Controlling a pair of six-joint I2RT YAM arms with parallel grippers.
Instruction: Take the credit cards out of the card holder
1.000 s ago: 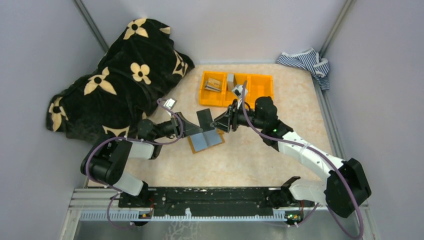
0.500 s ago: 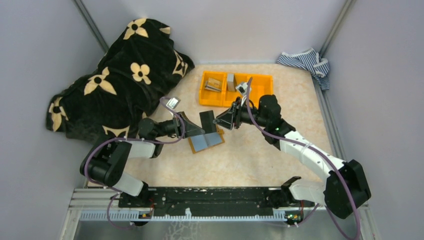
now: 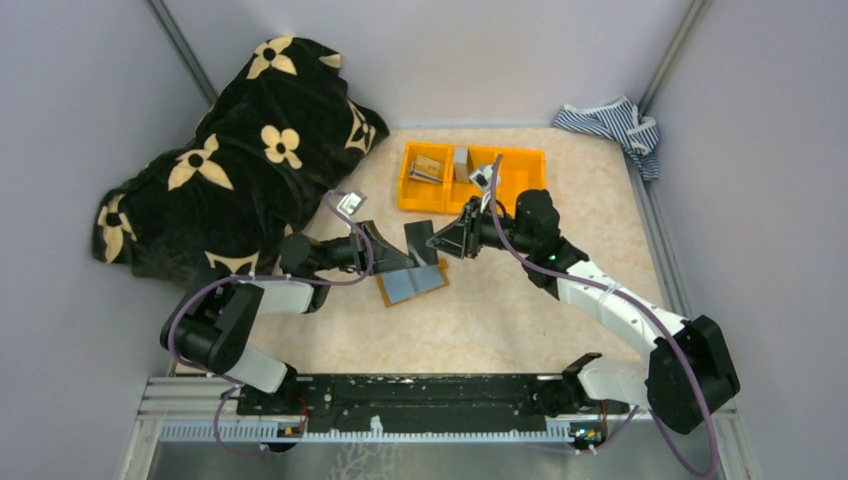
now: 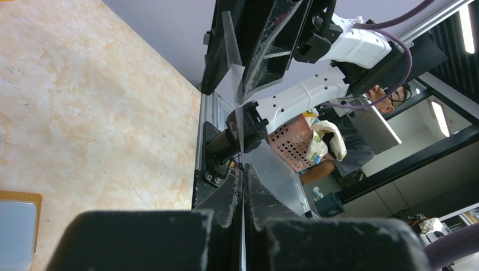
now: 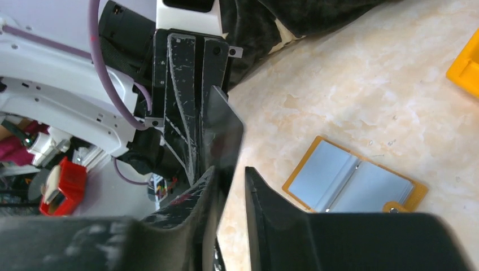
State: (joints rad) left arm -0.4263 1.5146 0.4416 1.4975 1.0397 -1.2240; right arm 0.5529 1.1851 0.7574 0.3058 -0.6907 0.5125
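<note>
The card holder (image 3: 412, 283) lies open on the table, orange-tan rim up and grey-blue inside showing; the right wrist view has the card holder (image 5: 350, 180) too. Above it my left gripper (image 3: 398, 261) is shut on the lower edge of a dark credit card (image 3: 419, 240), held upright. My right gripper (image 3: 436, 243) comes from the right, and its jaws straddle the card's (image 5: 223, 131) other edge. One right finger lies against the card and the other stands a small gap off it, so my right gripper (image 5: 231, 172) is open. Edge-on, the card (image 4: 238, 90) runs from my left gripper (image 4: 243, 169) up into the right fingers (image 4: 265, 45).
An orange three-compartment bin (image 3: 522, 186) with small items stands behind the grippers. A black blanket with cream flowers (image 3: 240, 150) is heaped at the back left. A striped cloth (image 3: 610, 122) lies in the back right corner. Walls enclose the table.
The right jaws have narrowed around the card's edge. The left gripper and card have shifted slightly to the right. The card holder has not moved.
</note>
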